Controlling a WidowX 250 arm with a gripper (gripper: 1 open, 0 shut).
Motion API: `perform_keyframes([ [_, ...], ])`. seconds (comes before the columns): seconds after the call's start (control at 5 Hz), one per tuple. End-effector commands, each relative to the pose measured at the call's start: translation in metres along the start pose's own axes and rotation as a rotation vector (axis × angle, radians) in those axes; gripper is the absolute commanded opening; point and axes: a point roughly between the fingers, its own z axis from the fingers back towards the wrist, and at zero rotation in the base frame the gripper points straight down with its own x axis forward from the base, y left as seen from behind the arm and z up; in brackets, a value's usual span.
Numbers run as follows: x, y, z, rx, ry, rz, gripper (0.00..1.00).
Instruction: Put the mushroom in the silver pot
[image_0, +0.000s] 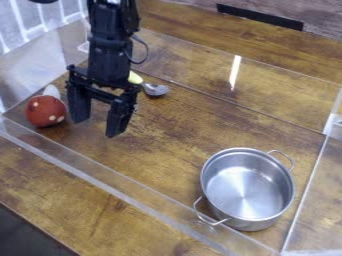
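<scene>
The mushroom, with a dark-red cap and a pale stem end, lies on the wooden table at the far left. Just to its right hangs my black gripper, pointing down, its two fingers spread open with nothing between them. Its left finger stands close beside the mushroom without touching it. The silver pot, round, shiny and empty, sits at the lower right, far from the gripper.
A spoon with a metal bowl lies behind the gripper, its handle mostly hidden by the arm. A clear plastic wall runs along the front and sides of the wooden table.
</scene>
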Motion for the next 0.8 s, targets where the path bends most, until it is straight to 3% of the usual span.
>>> perform_keyframes([
  [0.0,0.008,0.01,0.017,0.01,-0.054,0.031,1.0],
  [0.6,0.023,0.01,0.024,0.007,-0.072,0.097,1.0],
])
